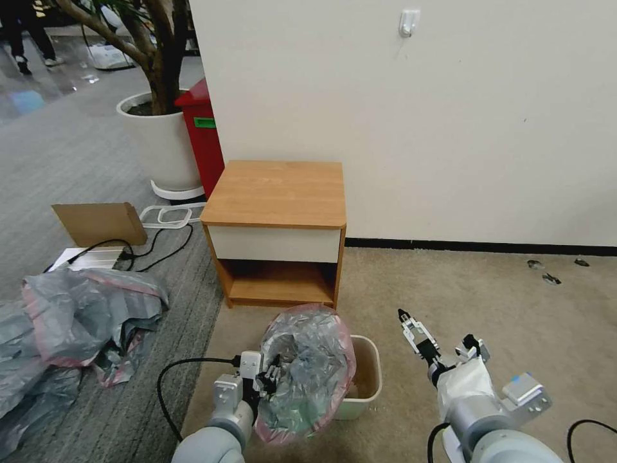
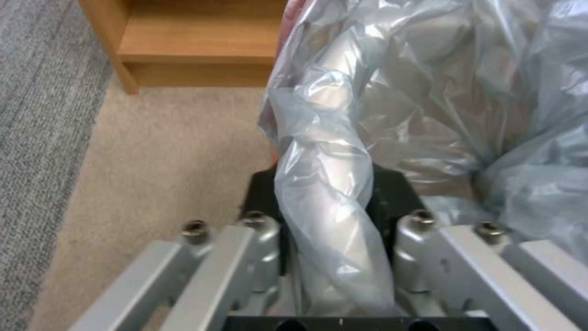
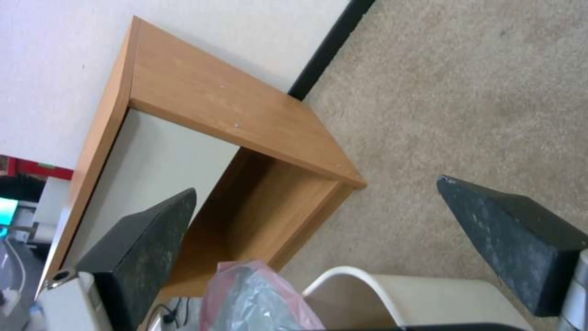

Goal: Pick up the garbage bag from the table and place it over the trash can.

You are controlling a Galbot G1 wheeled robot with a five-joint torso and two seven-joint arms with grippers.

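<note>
Grey crinkled plastic fills my left side: the left gripper (image 1: 268, 379) is clamped on a twisted fold of the garbage bag (image 1: 307, 370), held up to the left of the trash can (image 1: 367, 379), not yet draping its rim. Behind stands the table (image 1: 276, 193), its top bare. My right gripper (image 1: 432, 343) hovers right of the can, fingers (image 3: 508, 234) spread wide.

Plain cream wall (image 1: 450, 116) with a white hook (image 1: 409, 22) up top and black baseboard (image 1: 475, 246). Beige carpet (image 1: 514, 308) on the right, grey carpet (image 1: 77, 161) on the left. There's a potted tree in a big white planter (image 1: 160, 145), a red cabinet (image 1: 202, 132), a cardboard piece (image 1: 99, 223) and a heap of grey-pink bags (image 1: 71, 321).
</note>
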